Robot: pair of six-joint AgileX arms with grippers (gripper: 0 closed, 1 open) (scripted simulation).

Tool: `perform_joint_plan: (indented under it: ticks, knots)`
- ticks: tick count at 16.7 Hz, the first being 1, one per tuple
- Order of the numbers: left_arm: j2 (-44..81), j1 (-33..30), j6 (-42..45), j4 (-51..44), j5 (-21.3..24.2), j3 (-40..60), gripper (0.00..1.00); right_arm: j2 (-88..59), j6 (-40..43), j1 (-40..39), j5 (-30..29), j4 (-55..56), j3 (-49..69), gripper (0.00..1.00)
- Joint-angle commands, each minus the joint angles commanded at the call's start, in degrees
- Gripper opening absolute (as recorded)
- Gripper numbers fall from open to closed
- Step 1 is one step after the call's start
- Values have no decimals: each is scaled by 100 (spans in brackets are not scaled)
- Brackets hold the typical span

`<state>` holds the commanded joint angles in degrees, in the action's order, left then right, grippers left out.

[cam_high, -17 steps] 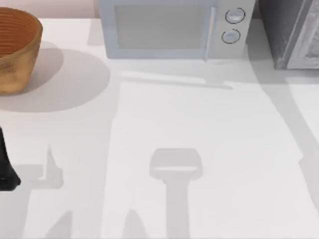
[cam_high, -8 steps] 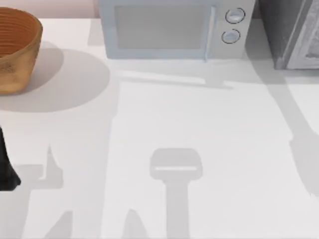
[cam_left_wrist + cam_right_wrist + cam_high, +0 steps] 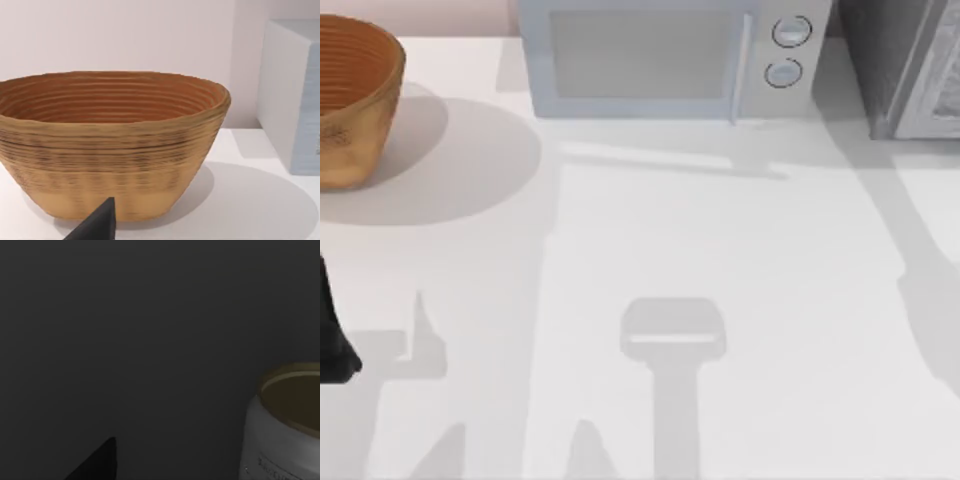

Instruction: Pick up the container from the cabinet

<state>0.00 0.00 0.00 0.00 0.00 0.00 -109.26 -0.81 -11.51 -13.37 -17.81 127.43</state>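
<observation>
White table (image 3: 720, 250) is spreading across the top view, w/ a microwave (image 3: 665, 55) sitting at the far edge and a grey cabinet (image 3: 905, 65) standing at the far right corner. A woven basket (image 3: 350, 100) is resting at the far left, upright, well apart from the microwave. Left arm (image 3: 332, 335) is sitting at the table's left edge, its wrist cam facing the basket; can't tell its fingers' state. Right wrist view is dark inside the cabinet; the container (image 3: 285, 425), a pale open-topped can, is standing there upright. Right fingers: can't tell.
</observation>
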Motion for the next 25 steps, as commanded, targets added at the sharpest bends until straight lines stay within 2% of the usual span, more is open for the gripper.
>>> perform_joint_plan:
  ticks: [12,22,25]
  knots:
    - [0,0,0,0,0,0,100,0,0,0,0,0,0,2]
    - [0,0,0,0,0,0,100,19,-8,-20,0,-8,-8,0]
    - [0,0,0,0,0,0,100,408,-5,-179,-110,-213,-233,0]
